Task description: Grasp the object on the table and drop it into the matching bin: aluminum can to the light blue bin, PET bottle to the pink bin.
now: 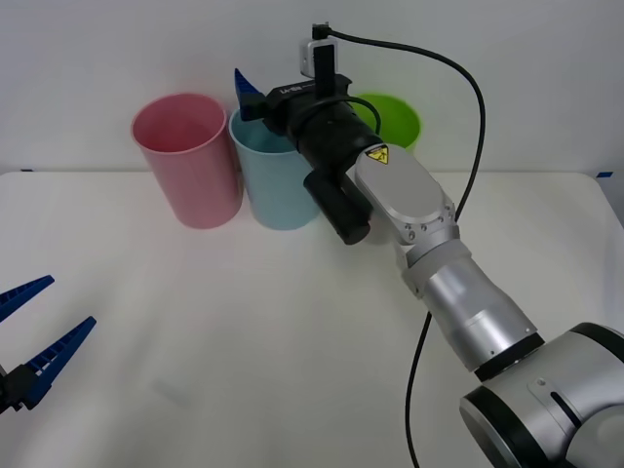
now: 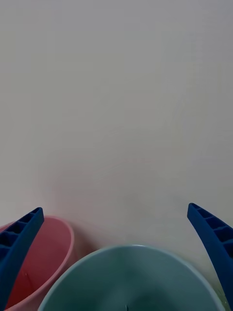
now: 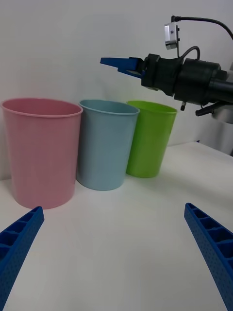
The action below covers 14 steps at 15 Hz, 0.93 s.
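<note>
My right gripper (image 1: 255,102) hangs open over the mouth of the light blue bin (image 1: 278,185), with nothing between its fingers. In the right wrist view the gripper (image 2: 114,209) points level at the wall above the light blue bin's rim (image 2: 131,272), and the pink bin (image 2: 48,252) is beside it. The pink bin (image 1: 185,161) stands just left of the blue one on the white table (image 1: 244,341). The aluminum can is out of view, and so is any PET bottle. My left gripper (image 1: 66,303) waits open and empty low at the table's front left.
A lime green bin (image 1: 395,117) stands right of the blue one, partly behind my right arm. The left wrist view shows the pink bin (image 3: 41,150), blue bin (image 3: 107,143) and green bin (image 3: 150,138) in a row, with the right gripper (image 3: 119,65) above them.
</note>
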Tool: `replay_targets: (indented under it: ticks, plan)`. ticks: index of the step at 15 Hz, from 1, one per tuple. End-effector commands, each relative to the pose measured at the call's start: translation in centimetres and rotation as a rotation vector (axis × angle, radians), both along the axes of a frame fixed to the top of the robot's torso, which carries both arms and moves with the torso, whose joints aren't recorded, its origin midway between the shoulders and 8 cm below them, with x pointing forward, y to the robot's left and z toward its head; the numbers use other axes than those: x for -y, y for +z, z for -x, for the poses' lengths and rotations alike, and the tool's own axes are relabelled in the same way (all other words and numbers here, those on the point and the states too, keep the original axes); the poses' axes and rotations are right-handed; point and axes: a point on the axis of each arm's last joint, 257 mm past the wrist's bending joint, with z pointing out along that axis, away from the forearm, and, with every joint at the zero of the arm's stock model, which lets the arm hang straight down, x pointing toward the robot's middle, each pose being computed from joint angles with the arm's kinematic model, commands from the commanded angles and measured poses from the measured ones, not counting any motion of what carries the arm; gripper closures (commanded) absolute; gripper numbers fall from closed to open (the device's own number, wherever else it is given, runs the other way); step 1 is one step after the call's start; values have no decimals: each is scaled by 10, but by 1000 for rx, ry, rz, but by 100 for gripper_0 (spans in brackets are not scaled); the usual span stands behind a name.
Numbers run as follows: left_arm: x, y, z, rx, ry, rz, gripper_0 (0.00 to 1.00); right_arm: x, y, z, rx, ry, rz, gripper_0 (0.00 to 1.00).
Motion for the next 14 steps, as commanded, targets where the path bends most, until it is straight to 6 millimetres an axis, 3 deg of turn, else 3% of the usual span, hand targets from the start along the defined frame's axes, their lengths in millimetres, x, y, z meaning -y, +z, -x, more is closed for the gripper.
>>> replay_targets:
  ticks: [1, 7, 14]
  plan:
    - [0, 0, 0, 0, 0, 0, 0, 12, -1, 6, 15, 3, 3, 0]
    - [0, 0, 0, 0, 0, 0, 0, 55, -18, 38, 57, 20, 45, 0]
    - [0, 0, 0, 0, 0, 0, 0, 110, -54, 105, 55, 99, 111, 0]
